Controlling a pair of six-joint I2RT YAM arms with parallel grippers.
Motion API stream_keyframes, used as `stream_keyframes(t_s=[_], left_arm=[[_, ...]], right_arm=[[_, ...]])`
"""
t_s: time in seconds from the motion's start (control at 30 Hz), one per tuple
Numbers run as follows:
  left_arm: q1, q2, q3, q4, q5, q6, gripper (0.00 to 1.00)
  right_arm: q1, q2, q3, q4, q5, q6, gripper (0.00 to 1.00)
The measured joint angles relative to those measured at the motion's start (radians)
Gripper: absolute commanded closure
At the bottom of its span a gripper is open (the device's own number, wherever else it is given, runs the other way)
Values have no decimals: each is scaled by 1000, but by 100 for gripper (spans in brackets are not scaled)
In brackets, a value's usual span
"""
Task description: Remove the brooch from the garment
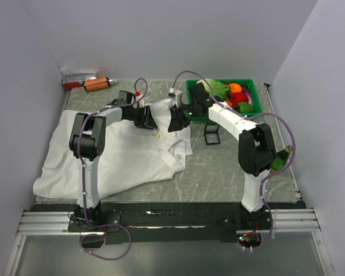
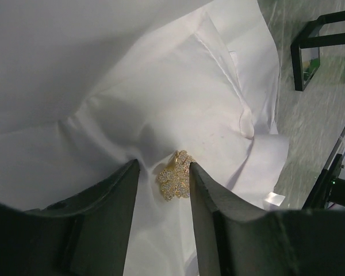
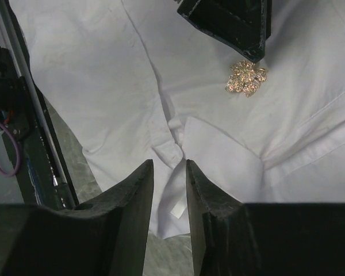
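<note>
The brooch (image 1: 157, 134), a small gold sparkly pin, sits on the white shirt (image 1: 103, 155) near its collar. In the left wrist view the brooch (image 2: 175, 174) lies just between the tips of my left gripper (image 2: 164, 167). It is against the right finger, with a gap to the left finger, so the jaws are open. My right gripper (image 3: 168, 165) is narrowly open and empty, hovering over the shirt's collar fold (image 3: 175, 146). The right wrist view shows the brooch (image 3: 245, 77) under the left gripper's fingertips (image 3: 247, 46).
A green basket (image 1: 250, 84) of vegetables stands at the back right. A small black frame stand (image 1: 211, 135) is beside the shirt's right edge. An orange item (image 1: 96, 84) and a small box (image 1: 77, 79) lie at the back left. A green bottle (image 1: 280, 160) is near the right arm.
</note>
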Motion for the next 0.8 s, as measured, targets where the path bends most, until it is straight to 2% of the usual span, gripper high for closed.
stream_keyframes(t_s=[0.17,0.3,0.8], left_arm=[[-5,1,-9,0,-5,8,55],[-6,-30,-53,6,-6,8,60],[-22,-50,-28,-11,-14,28,58]], right_arm=[[1,0,0,-2,10,-2,63],[1,0,0,-2,13,-2,63],[1,0,0,-6,18,-9,62]])
